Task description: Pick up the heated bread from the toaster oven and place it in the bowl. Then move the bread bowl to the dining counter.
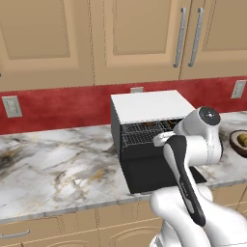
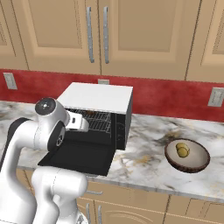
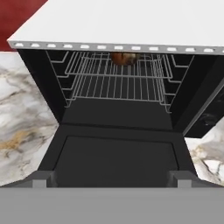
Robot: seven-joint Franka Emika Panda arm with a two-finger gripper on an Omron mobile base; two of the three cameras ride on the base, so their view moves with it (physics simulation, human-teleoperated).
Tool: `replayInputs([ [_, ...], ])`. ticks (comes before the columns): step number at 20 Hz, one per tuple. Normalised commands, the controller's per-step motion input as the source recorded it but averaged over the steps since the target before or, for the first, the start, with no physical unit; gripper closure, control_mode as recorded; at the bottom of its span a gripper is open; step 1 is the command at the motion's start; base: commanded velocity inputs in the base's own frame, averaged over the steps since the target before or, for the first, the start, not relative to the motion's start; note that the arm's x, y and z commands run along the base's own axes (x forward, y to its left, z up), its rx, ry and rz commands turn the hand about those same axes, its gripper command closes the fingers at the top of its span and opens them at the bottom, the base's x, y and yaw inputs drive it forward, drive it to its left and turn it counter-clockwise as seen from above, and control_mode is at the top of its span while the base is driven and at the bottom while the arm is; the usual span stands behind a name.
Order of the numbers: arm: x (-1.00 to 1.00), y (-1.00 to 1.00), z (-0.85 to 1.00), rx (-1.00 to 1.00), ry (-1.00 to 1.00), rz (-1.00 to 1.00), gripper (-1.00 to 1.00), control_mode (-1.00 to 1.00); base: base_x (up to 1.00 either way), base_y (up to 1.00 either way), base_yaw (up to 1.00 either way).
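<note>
1. The toaster oven (image 1: 144, 140) is seen as a boxy black shell under a flat, smooth white top, set on a marble counter (image 1: 53, 164) veined grey-white and brown.
2. Its black door (image 2: 81, 158) is folded down flat toward the counter's front edge, a plain matte slab with a recessed panel.
3. A thin wire rack (image 3: 118, 83) of parallel rods is seen inside, with ribbed rails down both side walls.
4. The heated bread (image 3: 124, 58), a lumpy brown-tan roll, is seen at the back of the rack, partly hidden under the white top.
5. The gripper (image 3: 112, 179) is held in front of the open mouth, above the door; its two dark blocky finger tips (image 3: 41, 178) are spread wide apart, with nothing between them.
6. The bowl (image 2: 187, 156), round, shallow and rough dark brown, is placed on the same counter well to the right of the oven, and two small yellowish lumps (image 2: 182, 150) are seen inside it.
7. A red wall and tan panelled cabinets with metal bar handles are seen behind.
</note>
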Motion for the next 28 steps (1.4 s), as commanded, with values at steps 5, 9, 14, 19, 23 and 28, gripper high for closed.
replayInputs([
  [5, 0.0, 0.0, -0.19, 0.0, 0.0, 0.0, -1.0, -1.0, 0.0, 0.0, 0.0],
  [9, 0.0, 0.0, -0.23, 0.0, 0.0, 0.0, -1.0, -1.0, 0.0, 0.0, 0.0],
  [14, 0.16, 0.0, -0.2, 0.0, -0.01, 0.0, -1.0, -1.0, 0.0, 0.0, 0.0],
  [19, 0.25, 0.0, -0.07, -0.04, -0.01, 0.0, -1.0, -1.0, 0.0, 0.0, 0.0],
  [23, 0.13, 0.0, 0.0, 0.0, -0.03, 0.0, -1.0, -1.0, 0.0, 0.0, 0.0],
  [28, 0.27, 0.02, -0.01, 0.0, -0.05, -0.02, -1.0, -1.0, 0.0, 0.0, 0.0],
])
